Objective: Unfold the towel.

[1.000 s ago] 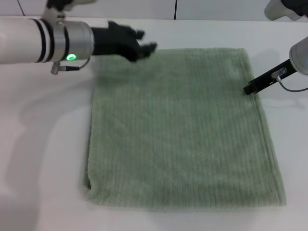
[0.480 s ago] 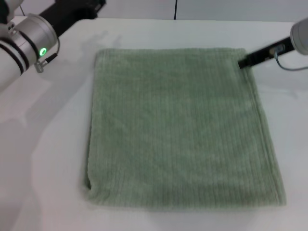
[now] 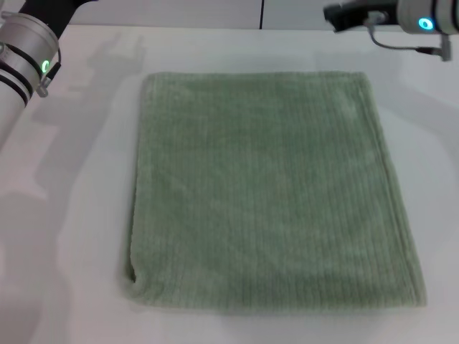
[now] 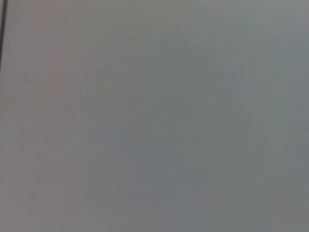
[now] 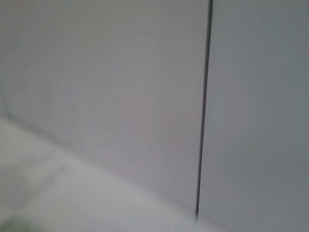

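The pale sage-green towel (image 3: 269, 190) lies flat on the white table (image 3: 79, 215) in the head view, roughly square, with a thick rounded edge along its left side and a small bump at the near left corner. My left arm (image 3: 21, 43) is at the far left back corner, clear of the towel, and its gripper is out of the picture. My right gripper (image 3: 338, 13) is raised at the back, beyond the towel's far right corner, holding nothing. A sliver of green shows in the right wrist view (image 5: 8, 226).
A pale wall with a dark vertical seam (image 3: 261, 13) stands behind the table; the seam also shows in the right wrist view (image 5: 203, 121). The left wrist view shows only plain grey wall. Bare table lies on both sides of the towel.
Both arms have pulled up and back from the towel's far corners. The left gripper has left the picture and the right one has moved past the far edge. The towel has not moved.
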